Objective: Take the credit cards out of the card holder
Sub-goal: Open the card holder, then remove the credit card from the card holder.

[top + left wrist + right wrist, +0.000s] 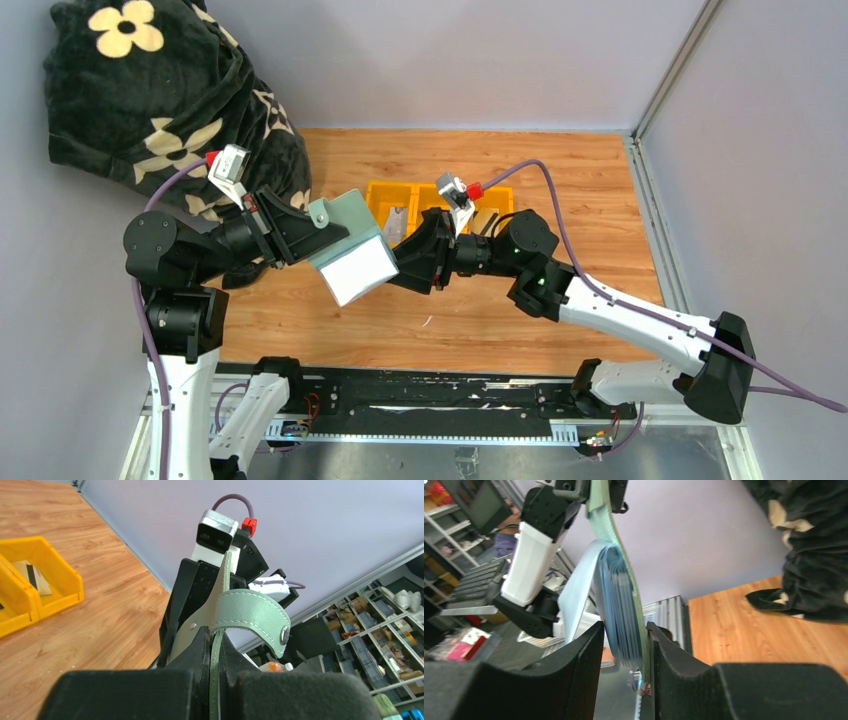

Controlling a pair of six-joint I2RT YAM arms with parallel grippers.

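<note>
My left gripper [318,232] is shut on one cover of the sage green card holder [338,222] and holds it open above the table. Its light blue inner leaves [358,268] hang towards the front. In the left wrist view the jaws [216,652] pinch the green cover edge, and the clasp strap [252,611] curls over them. My right gripper [398,262] is at the holder's right edge. In the right wrist view its open jaws [624,645] straddle the blue leaves [619,595] and the green cover [636,605]. No card shows between the leaves. Cards [397,222] lie in the yellow tray.
The yellow three-compartment tray [420,190] stands behind the grippers, with a tan striped card [32,577] in one bin. A black floral cloth [150,90] is heaped at the back left, also in the right wrist view [809,555]. Grey walls close in the table.
</note>
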